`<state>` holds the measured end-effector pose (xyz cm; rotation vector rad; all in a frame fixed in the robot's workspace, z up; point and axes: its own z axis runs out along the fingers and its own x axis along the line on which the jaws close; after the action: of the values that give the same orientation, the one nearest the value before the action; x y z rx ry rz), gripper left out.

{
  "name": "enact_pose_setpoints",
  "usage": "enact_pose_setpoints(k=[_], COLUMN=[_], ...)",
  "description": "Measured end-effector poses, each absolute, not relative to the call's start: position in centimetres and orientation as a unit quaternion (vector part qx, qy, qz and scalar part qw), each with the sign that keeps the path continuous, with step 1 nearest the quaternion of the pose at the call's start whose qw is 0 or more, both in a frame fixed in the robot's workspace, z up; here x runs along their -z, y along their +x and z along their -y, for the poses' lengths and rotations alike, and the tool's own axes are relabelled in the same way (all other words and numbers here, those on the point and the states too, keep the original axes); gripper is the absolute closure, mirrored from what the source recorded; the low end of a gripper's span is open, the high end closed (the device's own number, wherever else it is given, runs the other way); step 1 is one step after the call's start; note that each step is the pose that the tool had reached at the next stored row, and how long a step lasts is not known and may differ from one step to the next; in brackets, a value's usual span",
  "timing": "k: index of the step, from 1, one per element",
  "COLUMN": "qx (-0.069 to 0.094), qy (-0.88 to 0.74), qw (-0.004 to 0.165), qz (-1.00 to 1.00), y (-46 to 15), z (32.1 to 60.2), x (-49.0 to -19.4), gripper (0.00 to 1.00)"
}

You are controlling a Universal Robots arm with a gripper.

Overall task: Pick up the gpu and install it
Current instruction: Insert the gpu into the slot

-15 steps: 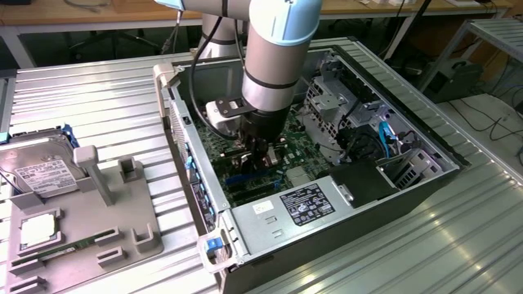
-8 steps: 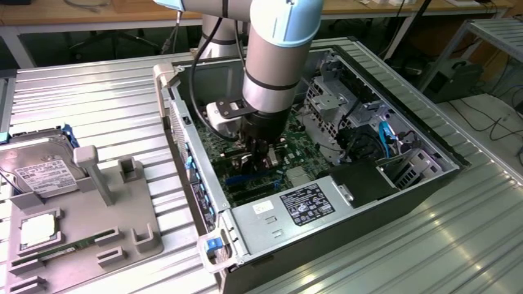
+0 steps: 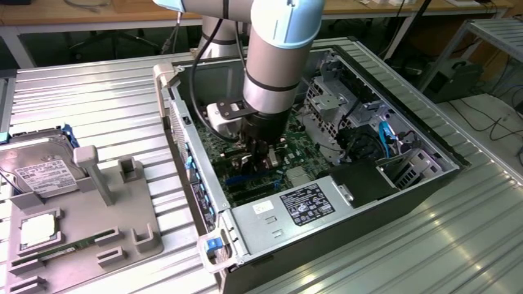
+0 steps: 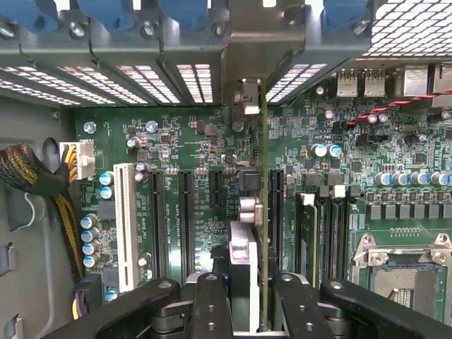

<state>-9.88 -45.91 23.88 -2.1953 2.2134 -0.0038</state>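
Observation:
The gpu [image 4: 263,176] is seen edge-on in the wrist view as a thin dark card with a silvery block [image 4: 242,244] on one side. Its metal end bracket [image 4: 247,95] reaches the rear slot openings of the computer case [image 3: 196,131]. My gripper [image 4: 254,311] is shut on the card, one black finger [image 4: 212,304] on each side. The card stands upright over the green motherboard [image 4: 205,148], right beside a long black slot [image 4: 276,212]; I cannot tell whether it sits in a slot. In the exterior view the gripper [image 3: 259,162] is low inside the open case.
A white slot [image 4: 126,226] and more black slots [image 4: 157,226] lie beside the card, with memory slots [image 4: 318,233] and the processor socket [image 4: 402,268] on the other side. The power supply [image 3: 302,205] is close by. A grey fixture [image 3: 90,226] at the exterior view's left holds a hard drive [image 3: 41,168].

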Motion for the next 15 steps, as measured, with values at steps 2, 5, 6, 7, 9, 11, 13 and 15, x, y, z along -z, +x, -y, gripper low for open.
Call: enact_pose_setpoints(k=[2,5,6,7,9,11,13,15], qx=[0.001,0.001,0.001,0.001,0.001,0.001,0.001,0.001], qy=[-0.704,-0.704,-0.704,-0.704,-0.704,-0.704,-0.704,-0.704], qw=[0.012,0.012,0.012,0.012,0.012,0.012,0.012,0.012], qz=[-0.71,-0.71,-0.71,-0.71,-0.71,-0.71,-0.71,-0.71], y=[-9.87,-9.87,-9.87,-9.87,-9.87,-9.87,-9.87,-9.87], z=[45.92,45.92,45.92,45.92,45.92,45.92,45.92,45.92], x=[-23.83,-23.7,-23.59,-23.57,-23.57,-23.56,-23.56,-23.56], gripper=[0.72,0.72,0.72,0.72,0.72,0.72,0.72,0.72])
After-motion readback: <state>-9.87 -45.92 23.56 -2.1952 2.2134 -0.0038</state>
